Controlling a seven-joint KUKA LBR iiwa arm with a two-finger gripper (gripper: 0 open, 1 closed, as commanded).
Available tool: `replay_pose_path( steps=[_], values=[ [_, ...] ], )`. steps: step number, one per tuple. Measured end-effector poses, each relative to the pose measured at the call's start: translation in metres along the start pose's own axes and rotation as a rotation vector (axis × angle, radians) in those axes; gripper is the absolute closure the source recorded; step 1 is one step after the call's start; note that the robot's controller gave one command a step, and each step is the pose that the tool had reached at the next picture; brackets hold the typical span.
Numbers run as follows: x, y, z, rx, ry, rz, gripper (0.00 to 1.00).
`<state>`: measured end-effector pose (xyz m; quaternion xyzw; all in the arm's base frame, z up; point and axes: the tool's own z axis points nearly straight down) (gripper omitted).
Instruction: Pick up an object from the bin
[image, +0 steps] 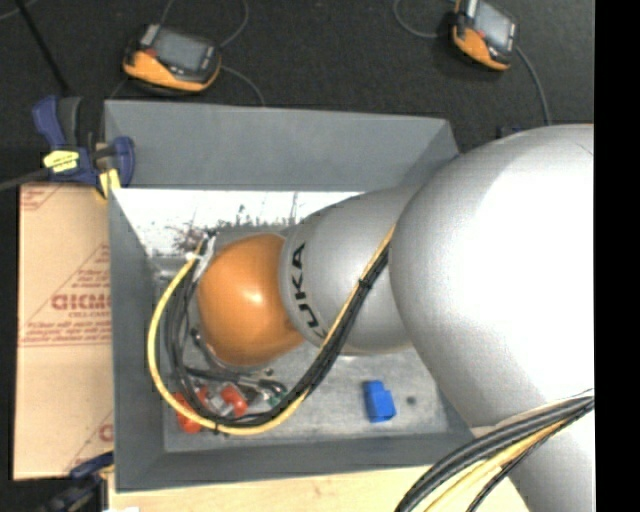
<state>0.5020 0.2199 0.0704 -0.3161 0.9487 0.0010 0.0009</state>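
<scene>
Just below the orange wrist cover, small red-orange pieces are seen, judged light, stiff and best taken across their narrow sides, while the state of the gripper cannot be told.

A robotics lab test cell: a silver industrial arm lettered with part of the KUKA name, yellow and black cables running along it, reaches into a grey metal bin set on pale wood and cardboard by dark matting, where two orange-and-black wired devices lie beyond the rim.
</scene>
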Motion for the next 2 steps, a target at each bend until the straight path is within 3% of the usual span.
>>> replay_pose_path(
  steps=[2],
  values=[
    [-0.018,-0.042,-0.222,0.006,-0.01,0.006,1.0]
  ],
)
